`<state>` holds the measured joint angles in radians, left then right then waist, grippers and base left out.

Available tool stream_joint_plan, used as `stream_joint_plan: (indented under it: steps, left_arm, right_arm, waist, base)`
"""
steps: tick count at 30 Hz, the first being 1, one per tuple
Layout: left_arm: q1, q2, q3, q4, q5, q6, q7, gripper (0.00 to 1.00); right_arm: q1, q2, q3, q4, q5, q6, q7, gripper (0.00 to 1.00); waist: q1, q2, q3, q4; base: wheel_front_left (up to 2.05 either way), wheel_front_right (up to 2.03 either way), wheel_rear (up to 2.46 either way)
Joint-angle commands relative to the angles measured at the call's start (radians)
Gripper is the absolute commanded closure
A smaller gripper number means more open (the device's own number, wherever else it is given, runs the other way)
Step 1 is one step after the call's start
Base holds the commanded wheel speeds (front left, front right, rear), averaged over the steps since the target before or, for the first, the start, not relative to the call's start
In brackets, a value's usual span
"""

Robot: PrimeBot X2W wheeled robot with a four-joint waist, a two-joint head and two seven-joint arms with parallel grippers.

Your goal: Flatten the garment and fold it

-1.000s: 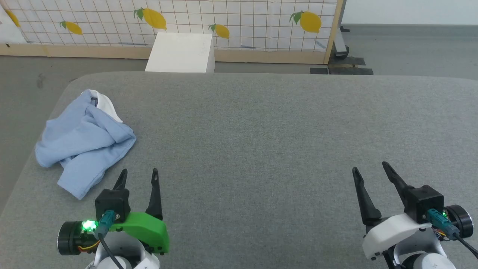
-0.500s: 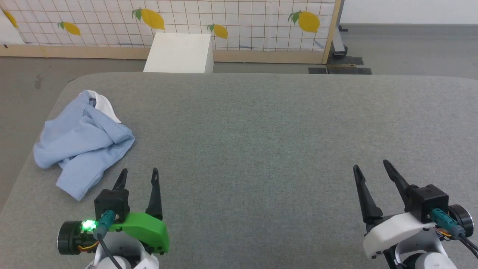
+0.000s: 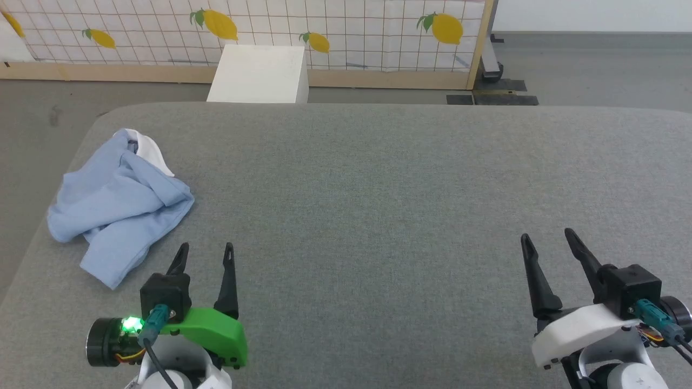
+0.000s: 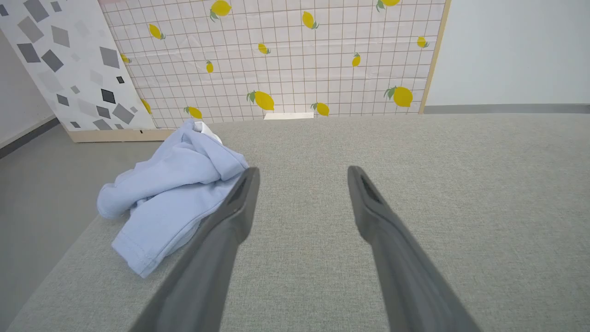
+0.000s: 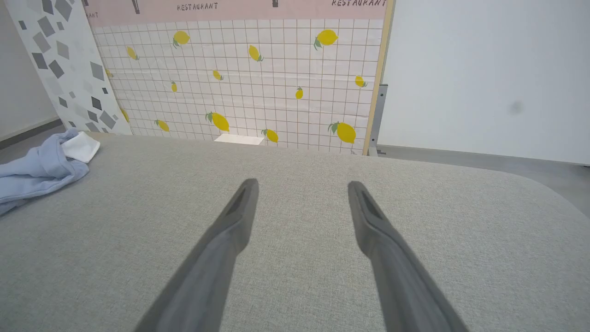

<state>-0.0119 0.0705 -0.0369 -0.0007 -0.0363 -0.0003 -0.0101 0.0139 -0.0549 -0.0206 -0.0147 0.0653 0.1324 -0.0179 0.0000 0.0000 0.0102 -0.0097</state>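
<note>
My left gripper is open, its two dark fingers spread with nothing between them, over the near left part of the worktop. The shirt lies just beyond it and a little to its left. It is a crumpled light blue heap against the worktop's left edge, in the far half, and nothing grips it. It is bunched in thick folds, not flat. A bit of white collar pokes out at the far end of the heap, and a loose blue flap with a stitched hem points toward the near edge. That flap is the part closest to my left gripper. From the head view I see a strip of grey cloth between them, so they are near but apart. In the left wrist view the left finger overlaps the shirt, and I cannot judge the gap from there.

My right gripper is open too and holds nothing, over the near right part of the worktop, well apart from the shirt. Its wrist camera catches the shirt at the far left of its view.

Beyond the far edge a white box stands on the grey floor against a lemon-print screen with a wooden frame.
</note>
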Motion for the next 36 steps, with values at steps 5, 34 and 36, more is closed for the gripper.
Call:
stream_joint_plan:
  steps: [5, 34, 36]
  left_arm:
    - [-0.001, 0.012, -0.005, -0.005, -0.012, -0.007, -0.003, 0.0]
    - [0.005, 0.031, -0.041, 0.009, -0.05, 0.001, 0.006, 0.0]
    - [0.004, 0.033, -0.044, 0.009, -0.053, 0.002, 0.006, 0.0]
  right_arm:
    - [-0.027, 0.002, -0.001, -0.009, -0.016, -0.001, -0.018, 0.0]
    - [-0.026, 0.004, -0.013, 0.011, 0.009, -0.001, 0.004, 0.0]
    - [-0.027, 0.004, -0.014, 0.01, 0.012, -0.001, 0.004, 0.0]
  waist:
    - [0.0, 0.0, 0.004, -0.002]
    - [0.0, 0.0, 0.009, -0.005]
    - [0.0, 0.0, 0.01, -0.005]
  base:
    - [0.0, 0.0, 0.0]
    - [0.0, 0.0, 0.0]
    - [0.0, 0.0, 0.0]
